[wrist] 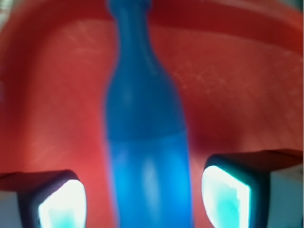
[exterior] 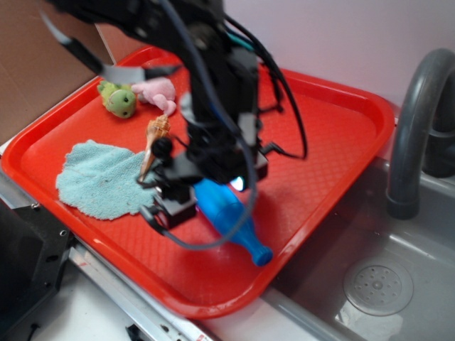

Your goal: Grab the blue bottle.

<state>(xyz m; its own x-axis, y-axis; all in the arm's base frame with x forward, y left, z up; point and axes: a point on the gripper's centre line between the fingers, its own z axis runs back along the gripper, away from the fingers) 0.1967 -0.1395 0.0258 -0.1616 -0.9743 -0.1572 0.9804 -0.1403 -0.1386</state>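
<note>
The blue bottle (exterior: 231,220) lies on its side on the red tray (exterior: 320,121), cap pointing toward the tray's front right edge. My gripper (exterior: 202,195) hovers low over the bottle's wide body. In the wrist view the bottle (wrist: 147,142) runs up the middle of the frame, blurred. My gripper (wrist: 145,199) is open, with one finger on each side of the body. A strip of red tray shows between each fingertip (wrist: 61,204) and the bottle, so neither touches it.
A light-teal cloth (exterior: 99,177) lies on the tray's left part. A green plush toy (exterior: 119,99), a pink plush toy (exterior: 160,91) and a cone-shaped shell (exterior: 154,138) sit behind it. A grey sink (exterior: 370,284) and faucet (exterior: 416,121) are at the right.
</note>
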